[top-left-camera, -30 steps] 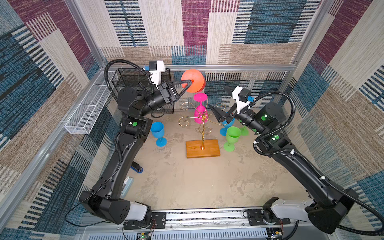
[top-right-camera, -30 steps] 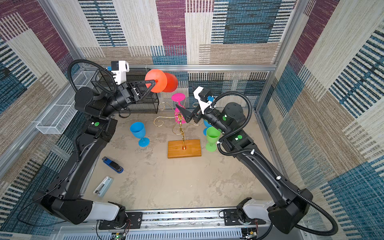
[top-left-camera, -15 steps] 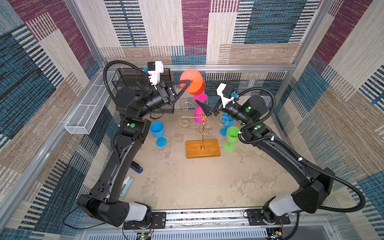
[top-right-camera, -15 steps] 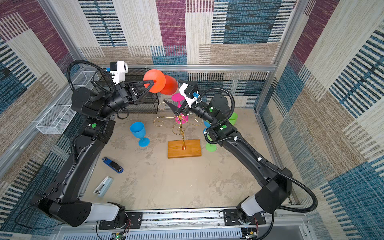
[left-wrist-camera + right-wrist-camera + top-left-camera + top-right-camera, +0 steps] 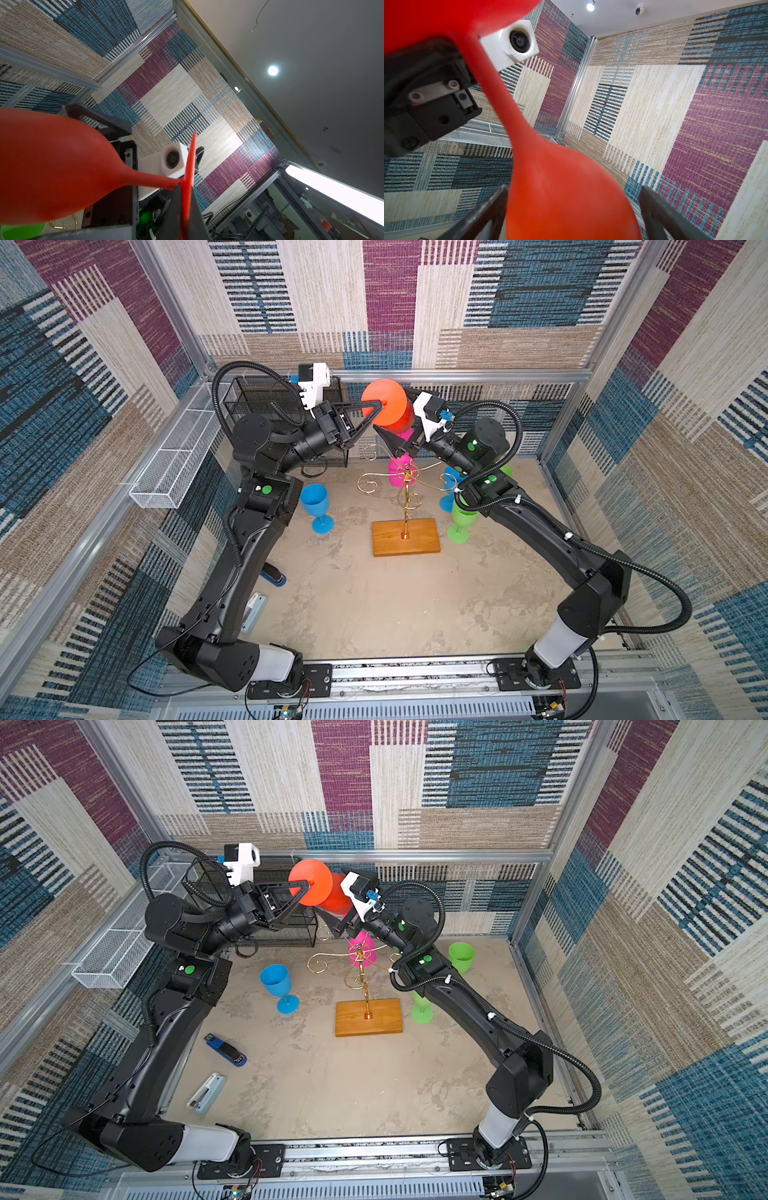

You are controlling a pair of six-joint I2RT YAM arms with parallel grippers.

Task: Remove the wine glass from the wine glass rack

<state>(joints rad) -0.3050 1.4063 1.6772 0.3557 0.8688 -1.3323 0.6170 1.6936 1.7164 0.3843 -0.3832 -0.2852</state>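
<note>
An orange-red wine glass (image 5: 392,416) (image 5: 328,892) hangs in the air on its side, above the gold wire wine glass rack (image 5: 405,537) (image 5: 368,1017). My left gripper (image 5: 376,406) (image 5: 305,884) is shut on the glass's foot disc; in the left wrist view the disc (image 5: 191,162) sits edge-on between the fingers of that gripper (image 5: 185,199). My right gripper (image 5: 388,433) (image 5: 332,919) is open, and the bowl (image 5: 566,197) lies between its spread fingers (image 5: 496,199). A pink glass (image 5: 399,472) (image 5: 363,952) still hangs upside down on the rack.
A blue glass (image 5: 316,502) stands left of the rack, and a green one (image 5: 459,524) and another blue one (image 5: 449,489) stand to its right under my right arm. A second green glass (image 5: 461,957) is farther back. Black mesh shelf (image 5: 266,402), white wire basket (image 5: 174,460), staplers (image 5: 226,1050) (image 5: 205,1094) on the left.
My right arm has swung up and to the left, from beside the rack to the orange-red glass, and its open fingers now straddle the bowl. The left gripper has held the glass almost still.
</note>
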